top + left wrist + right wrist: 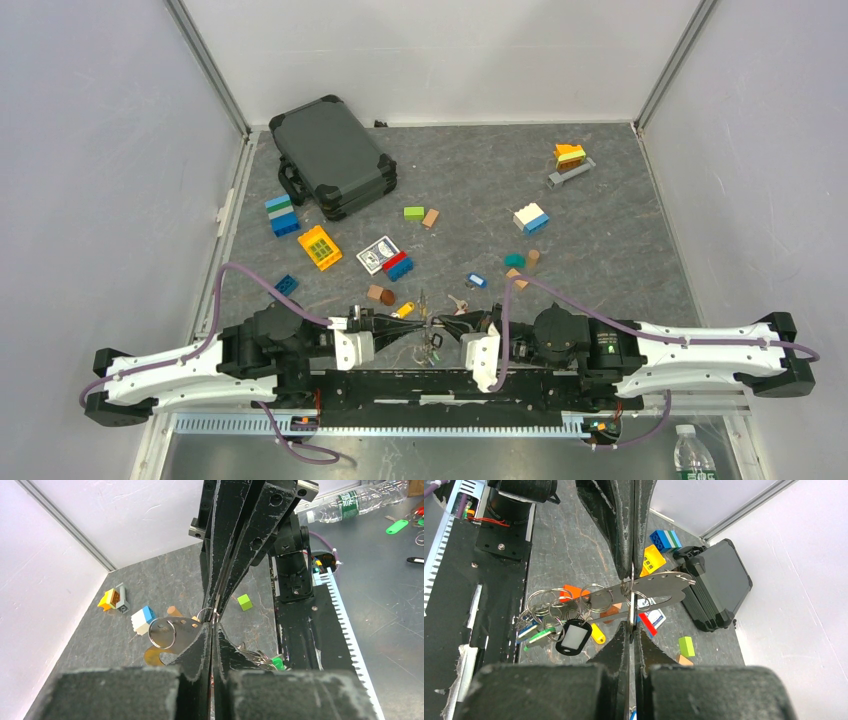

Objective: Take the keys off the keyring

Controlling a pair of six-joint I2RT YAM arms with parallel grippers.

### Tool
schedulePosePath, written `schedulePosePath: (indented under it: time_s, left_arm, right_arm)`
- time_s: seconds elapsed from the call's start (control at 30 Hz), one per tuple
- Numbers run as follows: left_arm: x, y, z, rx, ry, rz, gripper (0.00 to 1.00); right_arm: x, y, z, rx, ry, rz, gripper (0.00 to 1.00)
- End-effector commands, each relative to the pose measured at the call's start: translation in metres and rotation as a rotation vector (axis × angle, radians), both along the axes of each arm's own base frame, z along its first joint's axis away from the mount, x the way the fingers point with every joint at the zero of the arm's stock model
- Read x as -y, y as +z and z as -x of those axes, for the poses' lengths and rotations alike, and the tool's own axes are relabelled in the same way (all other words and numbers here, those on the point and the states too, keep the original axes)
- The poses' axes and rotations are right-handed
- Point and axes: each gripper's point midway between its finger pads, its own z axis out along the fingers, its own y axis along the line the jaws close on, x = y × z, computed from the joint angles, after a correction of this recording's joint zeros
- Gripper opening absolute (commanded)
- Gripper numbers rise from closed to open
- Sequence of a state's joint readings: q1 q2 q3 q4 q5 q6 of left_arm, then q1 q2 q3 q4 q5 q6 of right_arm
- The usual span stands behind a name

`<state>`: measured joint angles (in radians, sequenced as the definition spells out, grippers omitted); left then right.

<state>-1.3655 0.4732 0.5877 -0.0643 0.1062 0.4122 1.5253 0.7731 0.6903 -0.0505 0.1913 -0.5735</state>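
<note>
So the left gripper and right gripper meet tip to tip, both pinched on the keyring above the worktop. The keys dangle off it (one clump).

L jaws clamped on keyring (R jaws meet them head-on); keys hang low rt.

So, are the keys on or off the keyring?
On: in the right wrist view, several keys hang by small rings from the keyring.
</note>
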Motion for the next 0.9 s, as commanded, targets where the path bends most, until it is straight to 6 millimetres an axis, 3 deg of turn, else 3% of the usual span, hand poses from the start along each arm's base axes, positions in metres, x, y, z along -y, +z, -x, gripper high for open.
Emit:
schedulePosePath:
  time_s: [0.0, 0.87]
  left_arm:
    - [-0.001, 0.025, -0.003, -0.006, 0.019, 0.092, 0.02]
    - [-0.003, 0.026, -0.001, -0.018, 0.013, 0.108, 0.02]
  right_arm:
    - [-0.001, 0.001, 0.006, 0.005, 0.032, -0.005, 0.00]
    - [-0.007, -0.016, -0.003, 0.029, -0.029, 0.088, 0.00]
